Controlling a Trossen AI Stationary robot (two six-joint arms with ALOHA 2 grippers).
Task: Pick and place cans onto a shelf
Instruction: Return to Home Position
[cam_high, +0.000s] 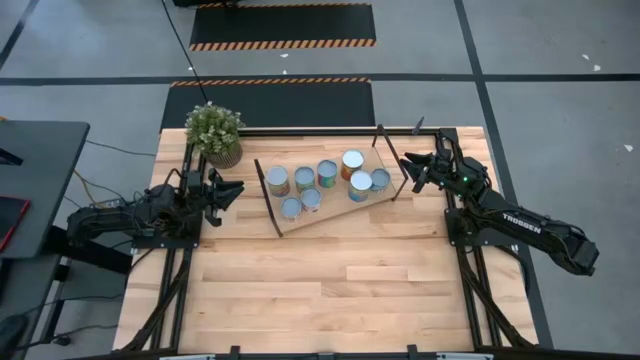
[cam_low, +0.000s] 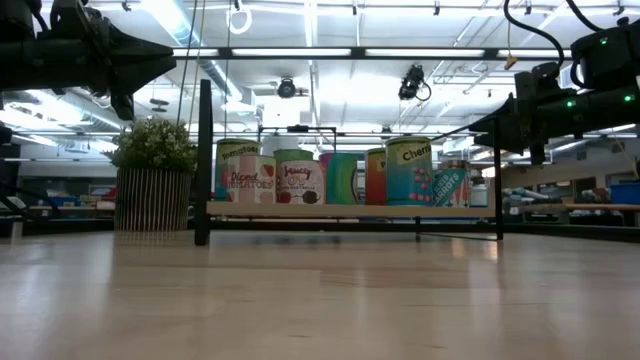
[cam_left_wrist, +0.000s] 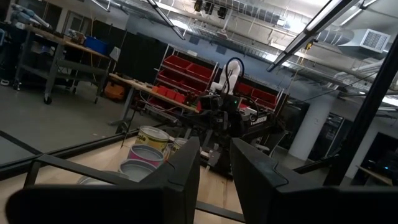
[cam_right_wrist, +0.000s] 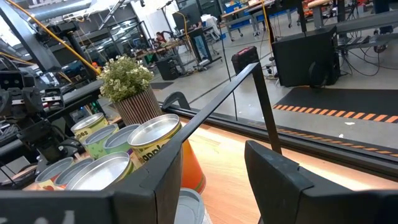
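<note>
A light wooden tabletop (cam_high: 330, 290) lies bare in front of the shelf (cam_high: 335, 210). The shelf is a pale wood board with black metal ends, set slightly askew toward the tabletop's far side.

The left end effector (cam_high: 233, 190) hovers near the shelf's left end, apart from it and raised above the board, pointing in toward it. Its fingers stand a small way apart and hold nothing. The right end effector (cam_high: 408, 172) hovers just beside the shelf's right end, also raised above the board and pointing in. Its fingers are spread wider and hold nothing.

A cluster of cans (cam_high: 311, 199) stands upright on the shelf, in two loose rows along its length. From above their tops look pale grey or white. From table height their coloured labels face forward, one reading "Diced" and another beginning "Cherr". Every can in view is on the shelf, and the cluster lies between the two end effectors, touched by neither.

Behind the shelf's left end, a potted green plant (cam_high: 215, 132) stands at the tabletop's far edge. Beyond the shelf and the tabletop is a grey floor (cam_high: 560, 60) with black mats edged in orange stripes.
</note>
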